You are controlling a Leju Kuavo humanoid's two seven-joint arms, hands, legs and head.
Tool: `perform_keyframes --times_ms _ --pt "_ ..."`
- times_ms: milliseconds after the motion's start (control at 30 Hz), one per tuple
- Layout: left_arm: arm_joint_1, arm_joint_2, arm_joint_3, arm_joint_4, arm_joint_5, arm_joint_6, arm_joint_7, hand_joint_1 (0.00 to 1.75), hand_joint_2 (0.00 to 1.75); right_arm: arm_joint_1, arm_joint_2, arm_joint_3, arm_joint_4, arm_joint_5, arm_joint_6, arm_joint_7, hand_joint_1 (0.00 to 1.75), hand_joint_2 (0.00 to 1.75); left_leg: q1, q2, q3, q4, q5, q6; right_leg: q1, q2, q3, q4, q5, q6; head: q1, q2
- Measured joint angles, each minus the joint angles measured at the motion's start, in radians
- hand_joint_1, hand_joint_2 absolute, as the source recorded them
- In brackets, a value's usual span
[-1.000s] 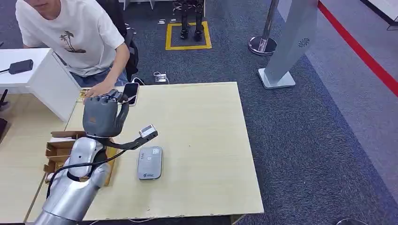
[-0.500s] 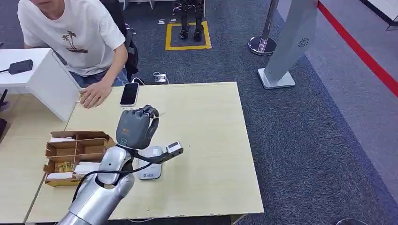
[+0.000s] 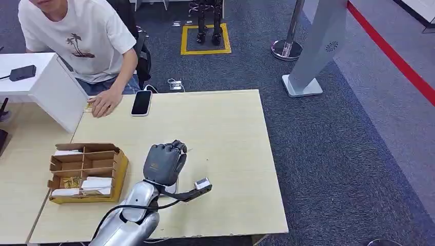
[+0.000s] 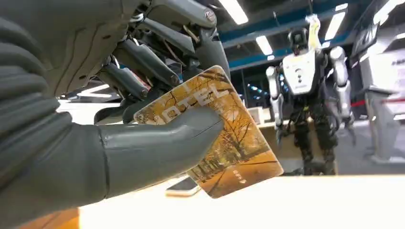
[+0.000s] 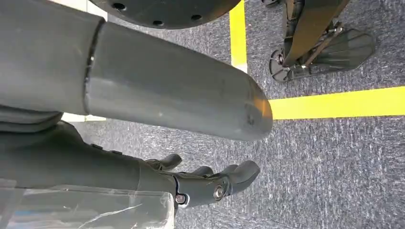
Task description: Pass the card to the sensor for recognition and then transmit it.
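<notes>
My left hand hovers low over the pale wooden table, back of the hand up, covering the spot where the grey card sensor lies. In the left wrist view that hand pinches an orange-yellow card with a tree picture, the thumb pressed on its face and the darker fingers behind it. The right hand hangs over dark carpet, its fingers apart and holding nothing.
A cardboard box with several cards in compartments stands at the table's left. A black phone lies at the far edge beside a seated person's hand. A white panel leans at the far left.
My left hand has travelled from the far left by the phone, rightward and toward me, and now sits over the grey sensor, hiding it. The person's hand stays put.
</notes>
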Motion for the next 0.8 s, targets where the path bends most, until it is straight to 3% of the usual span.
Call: perform_keyframes --times_ms 233,433,800 --pt "0.067 -0.002 -0.004 0.016 -0.053 0.011 0.056 1.75 1.75 0.001 0.000 -0.001 0.000 -0.013 -0.002 -0.001 0.00 0.00 0.000 0.000 0.000 0.000 0.000 0.000 0.000 0.000 0.000 0.000 0.000 0.000 0.000 0.000" --pt "0.103 0.003 -0.002 0.026 -0.174 0.026 0.140 1.75 1.75 0.002 0.000 -0.002 0.000 -0.018 -0.004 -0.005 0.00 0.00 0.000 0.000 0.000 0.000 0.000 0.000 0.000 0.000 0.000 0.000 0.000 0.000 0.000 0.000" --pt "0.167 0.035 0.045 -0.005 -0.224 0.009 0.171 1.75 1.75 0.010 0.000 -0.010 0.000 -0.021 -0.004 -0.005 0.00 0.00 0.000 0.000 -0.001 0.000 0.000 0.000 0.000 -0.001 0.000 0.000 0.000 0.000 0.000 0.000"
